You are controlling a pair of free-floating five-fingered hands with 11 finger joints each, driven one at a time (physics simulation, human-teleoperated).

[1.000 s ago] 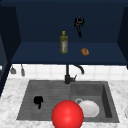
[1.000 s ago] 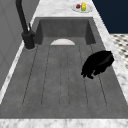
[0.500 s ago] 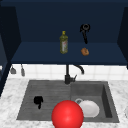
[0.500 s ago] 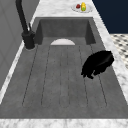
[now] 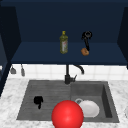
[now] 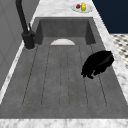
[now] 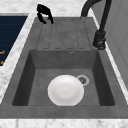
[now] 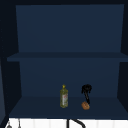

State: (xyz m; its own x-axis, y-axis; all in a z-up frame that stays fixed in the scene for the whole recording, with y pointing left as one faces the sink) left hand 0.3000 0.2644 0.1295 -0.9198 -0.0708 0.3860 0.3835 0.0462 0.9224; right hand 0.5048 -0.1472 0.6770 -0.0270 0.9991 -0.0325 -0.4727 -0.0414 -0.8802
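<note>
Red ball [image 5: 67, 115] was cut off by the front view's lower edge and hid the sink [image 5: 27, 110] rim right of the left hand [image 5: 38, 101]; small brown item [image 5: 85, 51] below the right hand [image 5: 86, 37] was too blurred to identify; plate [image 6: 62, 42] beyond the left hand was half hidden by the basin edge.

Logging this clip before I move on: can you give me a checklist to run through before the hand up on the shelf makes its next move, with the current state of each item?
1. Right hand above the small brown item on the shelf: ok, fingers pointing down at it.
2. Brown item gripped: not ok, fingers reach it but do not curl round it.
3. Bottle clear of that hand: ok, upright with a gap between.
4. Left hand out of the way: ok, low over the sink's drainboard.
5. White plate in the basin: ok, lying flat beside the drain.
</note>
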